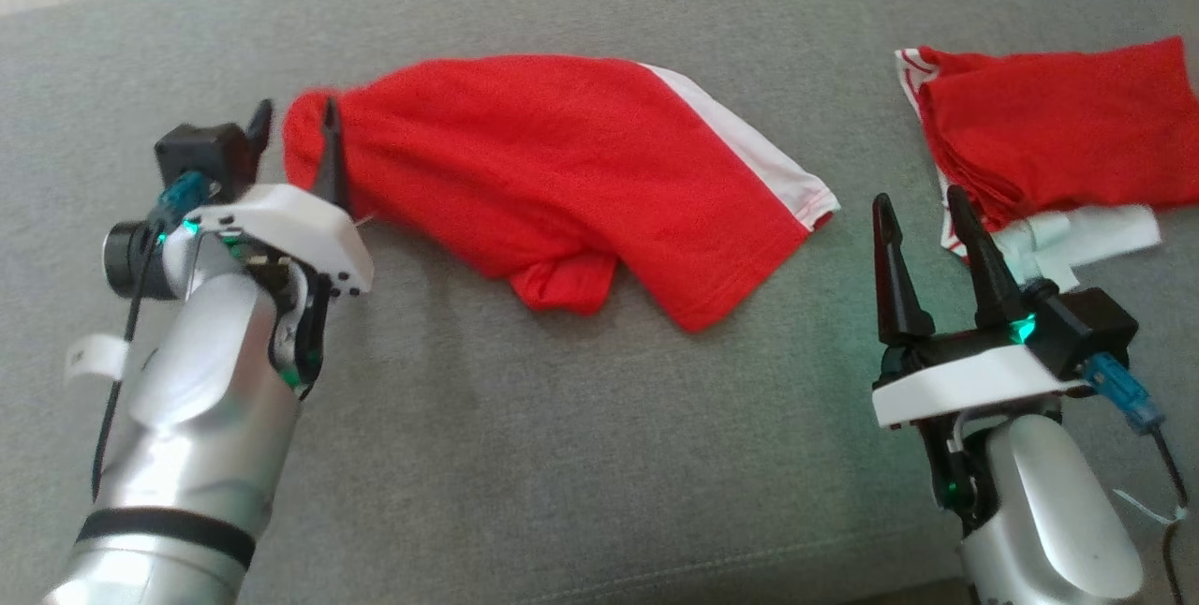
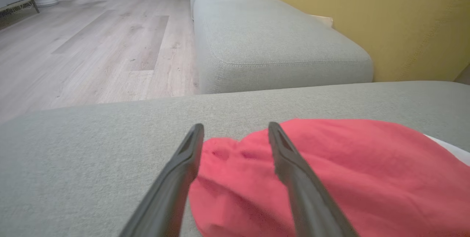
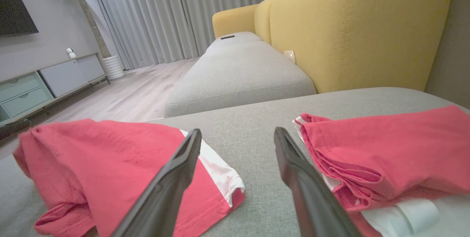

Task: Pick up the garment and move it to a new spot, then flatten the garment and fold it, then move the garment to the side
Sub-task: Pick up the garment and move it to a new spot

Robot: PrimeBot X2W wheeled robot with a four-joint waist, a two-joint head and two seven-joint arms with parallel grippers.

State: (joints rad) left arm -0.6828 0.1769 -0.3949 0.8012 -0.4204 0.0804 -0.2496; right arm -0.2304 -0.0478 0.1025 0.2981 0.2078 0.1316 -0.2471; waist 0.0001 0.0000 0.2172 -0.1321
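**While both grippers stand open, choose your hold on the red garment**

Since nothing is clamped at this moment, you can pick the grasp freely. The red garment (image 1: 562,174) lies in a loose heap at the upper middle of the head view, on the grey sofa cushion (image 1: 562,455). Its white side band trails toward the right, and a bunched fold pokes out at its lower edge.

Your left gripper (image 1: 295,109) is at the garment's left end with its fingers apart. The left wrist view shows the red cloth lying between and under them, not pinched. Your right gripper (image 1: 918,199) sits at the lower right with its fingers spread wide, holding nothing, just beside a second pile of red and white clothes (image 1: 1058,137).

Expect the garment to be light, limp knit fabric. It should drape and sag from any hold, and a shallow pinch may catch only one layer. Nothing about it looks fragile or slippery. Hemmed edges or corners look like the best places to grip, such as the stitched hem by the white band.

No brand or print is readable on the garment. A small white tag (image 1: 94,357) on the left arm's cable has marks too small to read.
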